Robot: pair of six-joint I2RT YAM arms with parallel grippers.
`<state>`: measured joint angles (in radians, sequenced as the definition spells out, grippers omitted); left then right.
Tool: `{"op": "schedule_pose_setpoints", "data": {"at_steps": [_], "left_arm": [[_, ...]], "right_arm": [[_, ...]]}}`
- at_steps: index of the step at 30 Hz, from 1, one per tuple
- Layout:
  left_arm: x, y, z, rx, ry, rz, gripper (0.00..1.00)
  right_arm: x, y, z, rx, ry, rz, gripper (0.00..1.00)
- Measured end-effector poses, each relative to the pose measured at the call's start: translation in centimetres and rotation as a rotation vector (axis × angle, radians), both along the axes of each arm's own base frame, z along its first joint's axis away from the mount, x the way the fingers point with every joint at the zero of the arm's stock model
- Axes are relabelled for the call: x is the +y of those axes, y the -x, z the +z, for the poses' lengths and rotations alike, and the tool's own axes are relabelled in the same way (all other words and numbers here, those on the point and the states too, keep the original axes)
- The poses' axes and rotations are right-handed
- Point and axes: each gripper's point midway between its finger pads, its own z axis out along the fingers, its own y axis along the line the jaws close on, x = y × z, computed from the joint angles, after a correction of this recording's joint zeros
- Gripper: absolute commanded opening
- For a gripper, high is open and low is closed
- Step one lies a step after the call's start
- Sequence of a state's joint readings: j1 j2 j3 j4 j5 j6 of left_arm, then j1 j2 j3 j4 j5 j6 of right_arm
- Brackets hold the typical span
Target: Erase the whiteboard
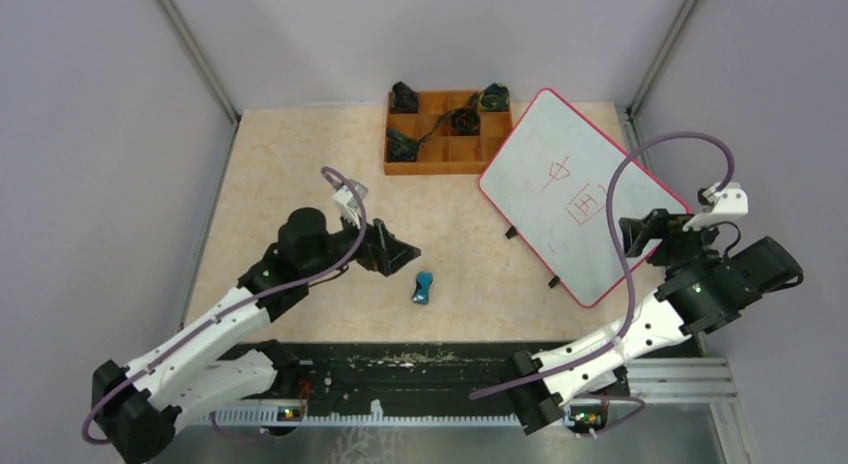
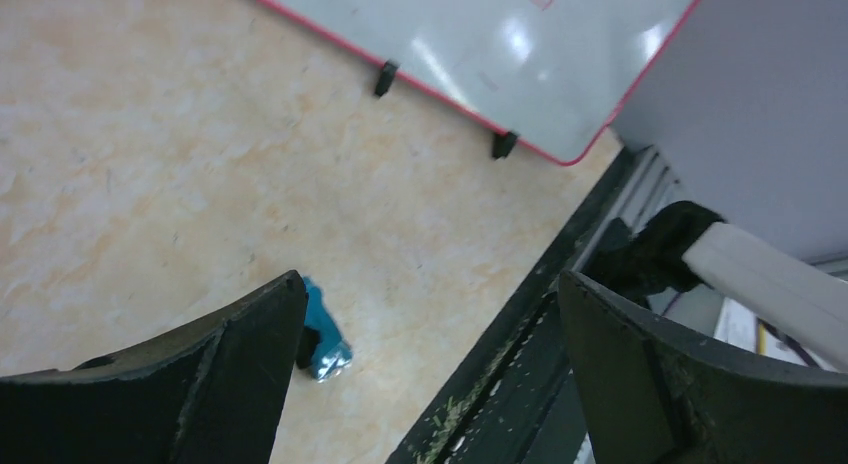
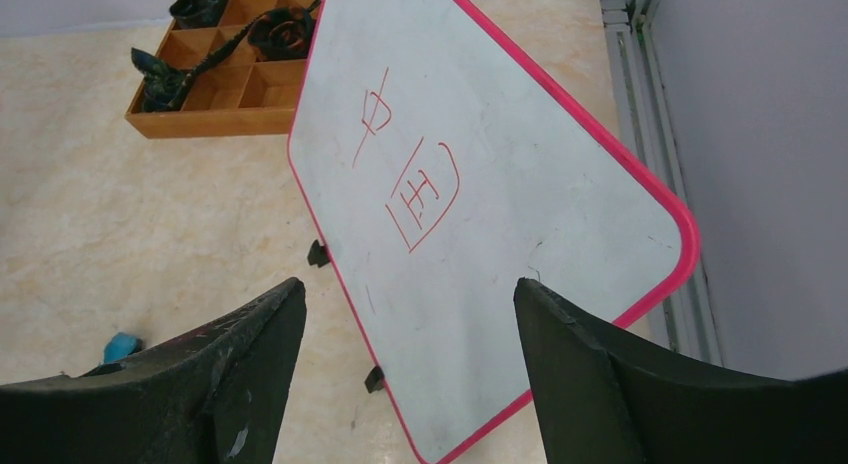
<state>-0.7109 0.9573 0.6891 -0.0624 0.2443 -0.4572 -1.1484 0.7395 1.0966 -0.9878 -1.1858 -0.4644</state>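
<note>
the left fingers point(image 1: 396, 252) point(image 2: 230, 374) stand wide apart and hold nothing. in the left wrist view the small blue object point(image 2: 326, 346) lies on the worktop point(image 1: 300, 174) at the tip of one finger, partly hidden behind it. from above, the same object point(image 1: 423, 287) sits just to the lower right of those fingers and apart from them. the left arm rises from its base in the lower left of the top view, runs up and to the right, then bends at the wrist so the fingers point right, towards the middle of the frame.

the right fingers point(image 1: 634, 234) point(image 3: 240, 369) are also spread wide and empty. the right arm climbs from the bottom centre towards the right edge, then folds back so the fingers point left, over the lower right rim of the whiteboard point(image 1: 560, 149) point(image 3: 520, 244) point(image 2: 480, 44); they seem to be above it rather than touching.

the whiteboard lies slantwise in the right half of the top view, small black feet showing along its left edge. red handwritten marks point(image 1: 570, 189) point(image 3: 412, 184) sit near its middle. its upper corner is just beside the right end of the orange compartment tray point(image 1: 440, 167) point(image 3: 200, 121), which holds dark items at the top centre.
</note>
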Motion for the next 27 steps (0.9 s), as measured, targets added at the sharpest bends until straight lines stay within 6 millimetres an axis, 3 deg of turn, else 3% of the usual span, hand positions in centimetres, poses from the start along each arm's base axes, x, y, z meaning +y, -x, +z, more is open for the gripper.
{"op": "schedule_pose_setpoints", "data": {"at_steps": [2, 4, 5, 7, 8, 10, 16, 23, 27], "left_arm": [[-0.1, 0.9, 2.9, -0.061, 0.091, -0.028, 1.0], [-0.4, 1.7, 4.3, -0.093, 0.134, -0.075, 0.98], [-0.7, 1.9, 4.6, -0.094, 0.138, -0.094, 0.94], [-1.4, 1.7, 4.2, -0.056, 0.104, -0.129, 0.7], [-1.8, 1.2, 3.8, -0.031, 0.074, -0.129, 0.69], [-2.1, 0.0, 2.3, 0.016, 0.0, -0.1, 0.74], [-0.5, -2.5, -4.2, 0.174, -0.294, 0.078, 0.74], [-0.1, -0.4, -11.7, 0.337, -0.547, 0.118, 0.71], [0.0, 0.3, -14.2, 0.397, -0.615, 0.135, 0.71]], "right_arm": [[0.0, -0.1, 0.0, 0.0, -0.023, 0.008, 0.75], [-0.1, -0.2, -0.1, 0.002, -0.043, 0.012, 0.75], [-0.1, -0.3, -0.2, 0.003, -0.048, 0.013, 0.74], [-0.2, -0.3, -0.2, 0.003, -0.049, 0.012, 0.74], [-0.2, -0.3, -0.2, 0.003, -0.049, 0.012, 0.74], [-0.1, -0.2, -0.1, 0.002, -0.047, 0.012, 0.74], [0.0, 0.0, 0.3, -0.005, -0.019, -0.012, 0.74], [-1.0, -0.1, 0.6, -0.003, 0.011, -0.064, 0.73], [-1.4, -0.1, 0.5, 0.001, 0.018, -0.074, 0.73]]}}
